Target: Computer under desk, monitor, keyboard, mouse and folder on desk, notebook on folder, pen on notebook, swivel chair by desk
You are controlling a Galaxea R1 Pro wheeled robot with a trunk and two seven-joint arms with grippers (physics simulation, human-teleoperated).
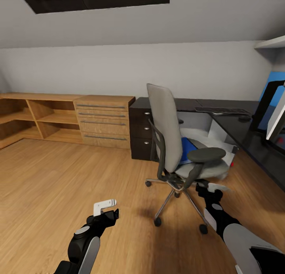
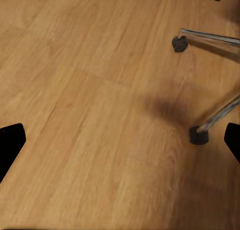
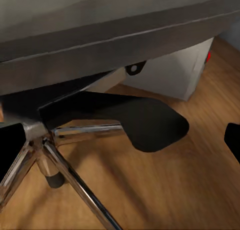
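Observation:
The grey swivel chair (image 1: 164,127) stands on the wood floor, a little out from the black desk (image 1: 241,133). A blue folder (image 1: 188,146) lies on its seat. On the desk are the keyboard (image 1: 223,110), the mouse (image 1: 245,118) and, at the right edge, the monitor (image 1: 276,117). The light grey computer (image 1: 217,137) (image 3: 185,72) sits under the desk. My right gripper (image 1: 211,186) (image 3: 120,145) is open, low beside the seat's front, facing the chrome base (image 3: 60,165). My left gripper (image 1: 107,209) (image 2: 120,140) is open over bare floor left of the chair. The notebook and pen are out of view.
A dark three-drawer pedestal (image 1: 141,128) closes the desk's left end. A light wood cabinet (image 1: 105,121) with open shelves (image 1: 35,117) runs along the back wall. Two chair casters (image 2: 179,43) (image 2: 198,135) lie near my left gripper. Open floor spreads to the left.

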